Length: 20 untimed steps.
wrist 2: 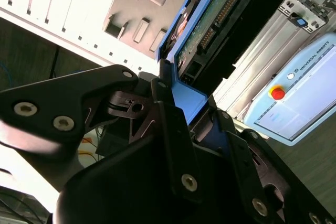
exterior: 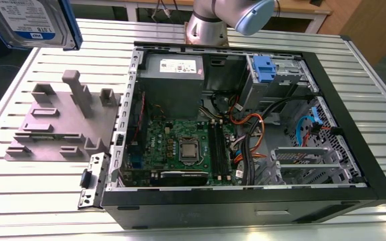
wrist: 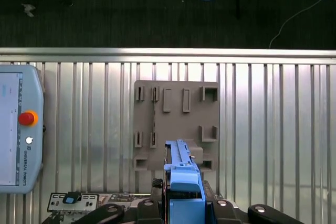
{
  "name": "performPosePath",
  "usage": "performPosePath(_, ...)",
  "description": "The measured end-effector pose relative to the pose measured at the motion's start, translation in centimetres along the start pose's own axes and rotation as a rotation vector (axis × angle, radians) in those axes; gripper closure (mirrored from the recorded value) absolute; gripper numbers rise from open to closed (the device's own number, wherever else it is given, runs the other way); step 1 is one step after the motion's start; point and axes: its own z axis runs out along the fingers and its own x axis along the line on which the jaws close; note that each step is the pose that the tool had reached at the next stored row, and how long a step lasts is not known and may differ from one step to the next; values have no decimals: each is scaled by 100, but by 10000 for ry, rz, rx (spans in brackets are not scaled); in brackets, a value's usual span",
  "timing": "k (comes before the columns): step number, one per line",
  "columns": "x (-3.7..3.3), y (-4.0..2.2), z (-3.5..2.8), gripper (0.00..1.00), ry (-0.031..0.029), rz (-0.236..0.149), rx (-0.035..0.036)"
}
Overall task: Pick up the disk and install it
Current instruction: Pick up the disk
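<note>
Jaws of my gripper [wrist 2: 188, 103] pinch the disk [exterior: 28, 20] by its carrier; carry it level, clearing the computer case [exterior: 213, 206] wall.

My end effector [wrist 2: 190, 107] is black; the disk [exterior: 28, 21] it holds is silver with a white-and-blue label and blue frame; the table [exterior: 45, 213] is ribbed silver.

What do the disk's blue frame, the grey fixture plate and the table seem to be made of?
The disk, clamped in the tool, has a blue frame that looks like matte moulded plastic: even colour, no glare. The grey fixture plate is probably plastic too, dull and uniform. The table seems aluminium: pale, satin, grooved slats.
</note>
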Motion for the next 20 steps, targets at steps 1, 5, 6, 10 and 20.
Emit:
performPosePath(1, 0, -11, 0, 64, 0, 0, 0)
performPosePath(5, -1, -57, -1, 64, 0, 1, 0)
performPosePath(6, 0, -67, 0, 64, -1, 1, 2)
performPosePath(10, -1, -119, -1, 64, -1, 0, 1)
performPosePath(20, -1, -217, -2, 64, -1, 0, 1)
